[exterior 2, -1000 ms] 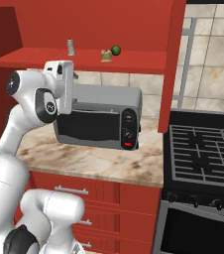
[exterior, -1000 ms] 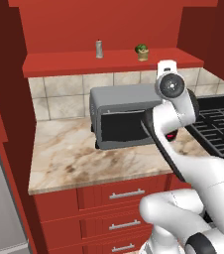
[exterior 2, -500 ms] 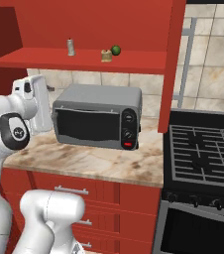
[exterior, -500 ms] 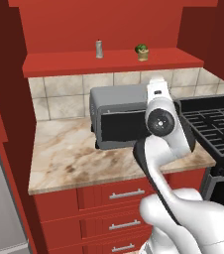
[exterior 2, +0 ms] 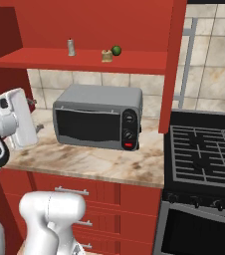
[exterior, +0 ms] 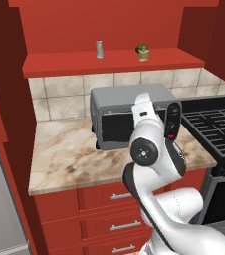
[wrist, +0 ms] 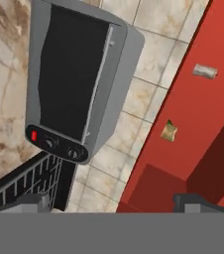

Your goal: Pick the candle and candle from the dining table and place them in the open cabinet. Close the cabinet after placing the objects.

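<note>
We have the gripper (wrist: 111, 201) wide open, nothing between the tips, nothing touched. The hand camera is rolled sideways, so the toaster oven (wrist: 77, 79) sits up and left of the tips with its dark glass door facing us, knobs and red light at its lower end. The stove grate (wrist: 27, 181) is well away from the left tip. Off to the right of the tips runs the red shelf (wrist: 203, 104), well apart from the hand, with tiled wall between it and the oven. On that shelf we see the slim pale candle (wrist: 204, 71) farther up and the squat olive-gold candle (wrist: 169, 130) nearer, apart from each other. From the base cameras the same two sit upright on the shelf above the oven, pale one (exterior: 99, 49) to the left, stub (exterior: 143, 52) to the right with something green on or behind it; we can't tell which. Marble counter (exterior: 69, 159) lies below the hand.
</note>
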Motion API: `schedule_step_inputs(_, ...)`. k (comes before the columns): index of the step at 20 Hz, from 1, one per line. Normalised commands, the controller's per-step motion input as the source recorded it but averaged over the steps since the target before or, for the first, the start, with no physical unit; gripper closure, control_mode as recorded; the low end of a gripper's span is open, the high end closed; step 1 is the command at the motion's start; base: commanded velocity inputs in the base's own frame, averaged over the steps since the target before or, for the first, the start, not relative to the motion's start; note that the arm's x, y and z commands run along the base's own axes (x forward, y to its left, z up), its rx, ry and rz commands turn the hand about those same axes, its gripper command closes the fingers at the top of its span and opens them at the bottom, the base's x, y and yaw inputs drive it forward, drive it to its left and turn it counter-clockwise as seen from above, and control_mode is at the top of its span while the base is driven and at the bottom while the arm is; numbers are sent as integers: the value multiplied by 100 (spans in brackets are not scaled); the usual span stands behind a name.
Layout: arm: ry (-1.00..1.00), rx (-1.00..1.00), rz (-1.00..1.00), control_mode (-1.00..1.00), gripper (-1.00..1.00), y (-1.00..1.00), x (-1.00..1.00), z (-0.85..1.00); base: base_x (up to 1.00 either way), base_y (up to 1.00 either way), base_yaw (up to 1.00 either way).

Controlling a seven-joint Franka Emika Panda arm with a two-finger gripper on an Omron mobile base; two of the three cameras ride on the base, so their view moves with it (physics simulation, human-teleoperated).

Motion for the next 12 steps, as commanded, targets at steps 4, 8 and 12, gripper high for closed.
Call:
schedule_step_inputs(4,0,-16,0,-100,-100,38,-49,-35,0,0,0)
schedule_step_inputs(8,-6,-19,0,-100,-100,54,-46,-29,0,0,0)
schedule_step_inputs(12,-11,-18,0,-100,-100,53,-36,-25,0,0,0)
